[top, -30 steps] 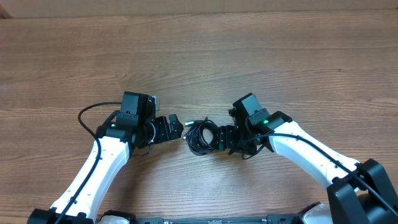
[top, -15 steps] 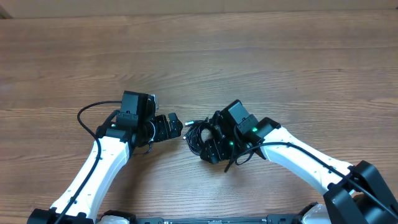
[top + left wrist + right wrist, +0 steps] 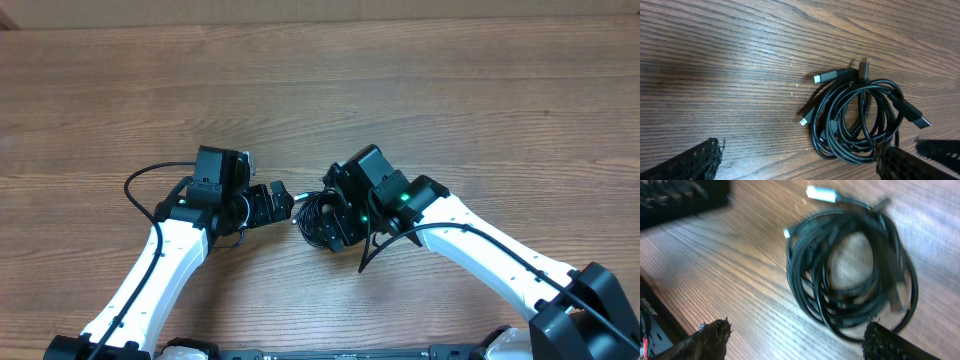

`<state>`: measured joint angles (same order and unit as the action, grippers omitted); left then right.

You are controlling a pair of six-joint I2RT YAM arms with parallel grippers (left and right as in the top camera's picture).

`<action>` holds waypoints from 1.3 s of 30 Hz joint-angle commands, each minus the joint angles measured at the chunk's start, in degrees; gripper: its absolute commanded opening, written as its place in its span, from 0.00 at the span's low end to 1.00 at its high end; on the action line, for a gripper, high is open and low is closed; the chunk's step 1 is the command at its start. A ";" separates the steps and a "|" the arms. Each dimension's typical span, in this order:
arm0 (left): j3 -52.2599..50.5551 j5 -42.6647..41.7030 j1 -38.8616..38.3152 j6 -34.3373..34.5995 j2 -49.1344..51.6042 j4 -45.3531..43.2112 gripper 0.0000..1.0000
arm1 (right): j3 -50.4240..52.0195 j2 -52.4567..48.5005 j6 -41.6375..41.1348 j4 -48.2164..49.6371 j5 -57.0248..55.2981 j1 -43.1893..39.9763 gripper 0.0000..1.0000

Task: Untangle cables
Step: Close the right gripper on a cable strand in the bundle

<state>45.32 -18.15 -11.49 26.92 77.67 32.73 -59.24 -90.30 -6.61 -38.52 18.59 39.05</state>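
The wooden desk (image 3: 450, 90) carries only the two arms and one small bundle. The right arm (image 3: 480, 250) reaches in from 5 o'clock and the left arm (image 3: 160, 250) from 7 o'clock, and they meet just below the desk's middle. Between them lie the cables (image 3: 318, 218), a tight black coil flat on the wood.

The right claw (image 3: 335, 215) hangs over the coil's 3 o'clock edge. Its wrist view shows its fingers spread wide with the coil (image 3: 850, 275) lying ahead of them; it has hold of nothing. The left claw (image 3: 280, 200) sits just beside the coil at 9 o'clock, also gaping wide and empty. In its wrist view one fingertip overlaps the loop's (image 3: 857, 120) 5 o'clock rim, though contact cannot be told.

A silver-tipped plug (image 3: 821, 78) pokes out at 11 o'clock in the left wrist view, with a smaller end (image 3: 804, 121) at 9 o'clock.

Judged from this, the task is barely begun. No strand is pulled free, the loops are all wound together, and the whole separation is left to do.
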 commanded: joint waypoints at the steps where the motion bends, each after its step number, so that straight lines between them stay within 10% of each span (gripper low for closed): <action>1: 1.01 0.76 0.31 0.55 0.33 -0.20 0.99 | -0.87 0.04 4.74 0.07 -0.57 1.53 0.86; 20: 1.01 6.51 5.29 9.07 0.33 3.23 1.00 | -0.22 -6.60 8.57 2.51 -9.77 4.83 0.72; 30: 1.01 6.56 5.88 9.07 0.33 3.30 1.00 | -0.07 -7.13 8.59 4.15 -9.75 4.83 0.37; 39: 0.96 6.54 5.86 9.07 0.33 3.34 0.99 | 0.04 -8.31 8.57 3.69 -9.73 4.83 0.31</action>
<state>45.36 -12.16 -5.63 34.87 77.67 36.03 -59.24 -98.15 1.74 -35.14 9.37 43.64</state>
